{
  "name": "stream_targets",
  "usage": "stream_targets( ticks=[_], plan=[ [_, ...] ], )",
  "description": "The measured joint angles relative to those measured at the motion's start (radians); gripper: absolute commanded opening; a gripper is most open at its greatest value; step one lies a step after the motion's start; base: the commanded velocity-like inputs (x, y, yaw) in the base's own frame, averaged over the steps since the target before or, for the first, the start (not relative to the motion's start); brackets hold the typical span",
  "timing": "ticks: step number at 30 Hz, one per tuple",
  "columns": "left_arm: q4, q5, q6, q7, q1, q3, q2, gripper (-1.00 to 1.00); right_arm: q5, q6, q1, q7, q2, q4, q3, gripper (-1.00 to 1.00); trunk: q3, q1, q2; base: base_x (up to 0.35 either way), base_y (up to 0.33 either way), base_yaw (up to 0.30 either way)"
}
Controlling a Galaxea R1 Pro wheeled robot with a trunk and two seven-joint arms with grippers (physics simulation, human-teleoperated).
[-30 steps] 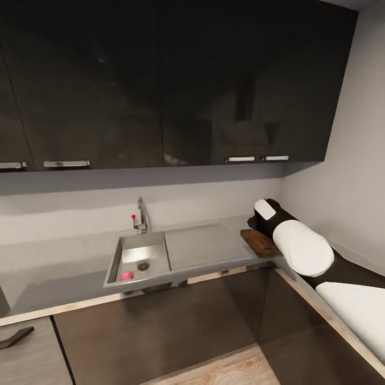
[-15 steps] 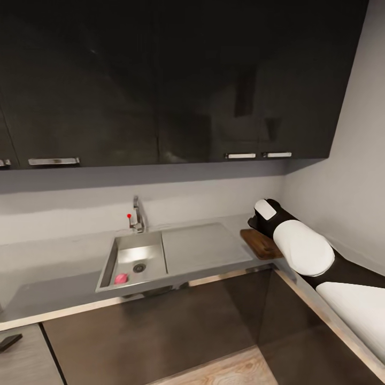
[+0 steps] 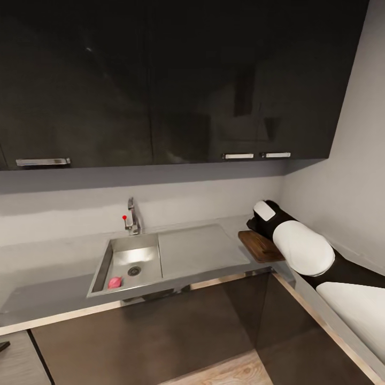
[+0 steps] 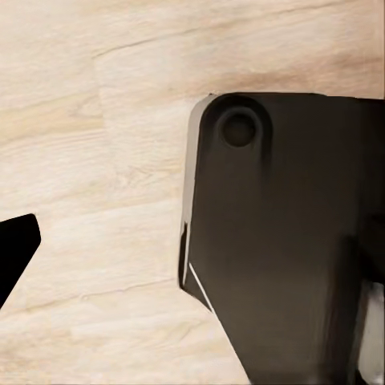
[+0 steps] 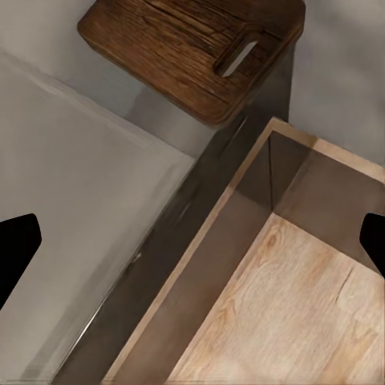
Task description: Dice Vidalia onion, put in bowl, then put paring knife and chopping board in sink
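At sink (image 3: pixel 126 262), front left corner of basin: pink-red onion (image 3: pixel 114 282), untouched, near drain. Chopping board (image 3: pixel 260 246) on counter (image 3: pixel 48 267) by corner, beyond drainboard, slot handle showing. Right hand (image 5: pixel 192 241) hovers above board edge, fingers (image 5: pixel 16 249) apart, empty, presumably staged for cutting station. Left hand (image 4: pixel 16 257) over floor; spread cannot be told.

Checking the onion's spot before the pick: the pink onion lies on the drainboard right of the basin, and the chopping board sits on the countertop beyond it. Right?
Not quite. In the head view the pink onion lies inside the sink basin, near its front corner, not on the drainboard. The chopping board does sit on the countertop beyond the drainboard.
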Motion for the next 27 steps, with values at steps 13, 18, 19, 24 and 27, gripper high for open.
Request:
stream_targets(
  ticks=[13, 18, 19, 24, 27],
  plan=[
    [0.027, -0.003, 0.28, -0.014, 0.0, 0.106, -0.004, 1.0, 0.001, -0.002, 0.003, -0.001, 0.0, 0.008, 0.0, 1.0, 0.0, 0.0, 0.0, 0.0, 0.0, 0.0],
    [0.027, -0.004, 0.287, -0.014, 0.0, 0.107, -0.005, 1.0, 0.001, -0.003, 0.003, -0.002, -0.001, 0.008, 0.0, 1.0, 0.0, 0.0, 0.0, 0.001, 0.0, 0.0],
    [0.027, -0.003, 0.288, -0.014, 0.0, 0.108, -0.006, 1.0, 0.001, -0.004, 0.004, -0.004, -0.001, 0.008, 0.0, 1.0, 0.0, 0.0, 0.0, 0.016, 0.0, 0.0],
    [0.027, -0.003, 0.289, -0.015, 0.0, 0.108, -0.006, 1.0, 0.002, -0.004, 0.004, -0.025, -0.002, 0.008, -0.001, 1.0, 0.0, 0.0, 0.0, 0.07, 0.0, 0.0],
    [0.027, -0.003, 0.289, -0.015, 0.0, 0.108, -0.006, 1.0, 0.002, -0.004, 0.005, -0.041, -0.002, 0.008, -0.001, 1.0, 0.0, 0.0, 0.0, 0.123, 0.0, 0.0]
  ],
)
